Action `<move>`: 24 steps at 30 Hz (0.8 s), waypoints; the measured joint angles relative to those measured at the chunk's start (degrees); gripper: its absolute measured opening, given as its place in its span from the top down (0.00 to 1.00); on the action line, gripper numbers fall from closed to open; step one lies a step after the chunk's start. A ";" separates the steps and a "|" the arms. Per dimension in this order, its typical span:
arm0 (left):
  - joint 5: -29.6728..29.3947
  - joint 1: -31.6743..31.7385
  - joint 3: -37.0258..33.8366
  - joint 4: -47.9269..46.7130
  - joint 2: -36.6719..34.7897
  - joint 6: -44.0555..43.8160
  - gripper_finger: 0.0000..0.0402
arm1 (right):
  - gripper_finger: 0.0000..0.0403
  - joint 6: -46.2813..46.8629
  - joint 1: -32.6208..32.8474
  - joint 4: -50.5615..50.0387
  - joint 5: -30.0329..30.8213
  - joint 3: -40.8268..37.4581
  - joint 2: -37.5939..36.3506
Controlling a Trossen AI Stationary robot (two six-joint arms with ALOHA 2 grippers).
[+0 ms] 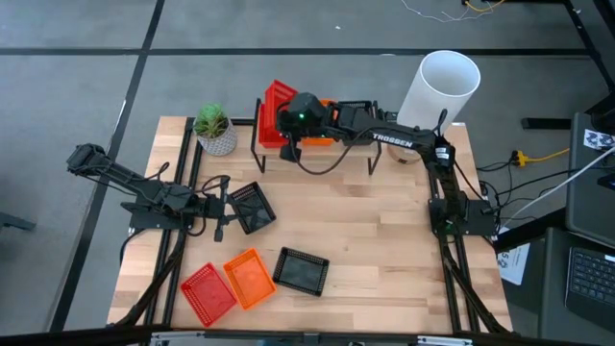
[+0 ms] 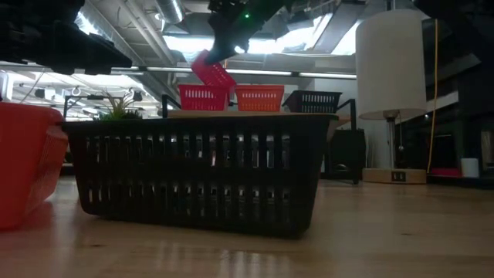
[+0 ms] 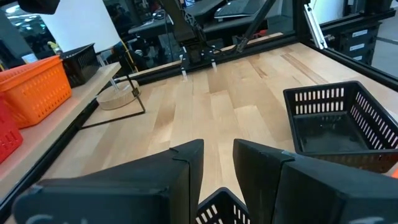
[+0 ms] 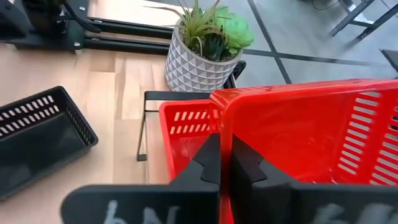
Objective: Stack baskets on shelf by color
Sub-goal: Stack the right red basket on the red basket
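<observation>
Desk [image 1: 365, 240]: wooden top, both arms over it.

White cylinder [image 1: 438, 89] stands at the far right corner, to the right of the shelf.

Shelf [image 1: 354, 146] runs along the far edge. On it, from the low view: a red basket [image 2: 202, 97], an orange basket [image 2: 259, 98], and a black basket [image 2: 312, 101] side by side.

Right arm reaches across the shelf top. Right tool [image 4: 225, 167] is clenched on the wall of a tilted red basket [image 4: 311, 143], held in the air just above the red one on the shelf. In the low view that held basket [image 2: 211, 73] hangs at an angle over the shelf basket's middle and right end.

Left arm sits low at the desk's left side. Left tool [image 1: 220, 207] is released, fingers [image 3: 186, 163] apart, above a black basket [image 1: 252, 207].

Near edge of the desk: red basket [image 1: 208, 290], orange basket [image 1: 250, 278] touching it, black basket [image 1: 301, 270] just beside.

Potted plant [image 1: 214, 129] at the far left corner, beside the shelf's left legs.
</observation>
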 joint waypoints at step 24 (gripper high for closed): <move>0.00 0.00 0.00 -0.01 0.01 0.04 0.80 | 0.74 2.33 0.04 2.29 0.00 0.02 -0.10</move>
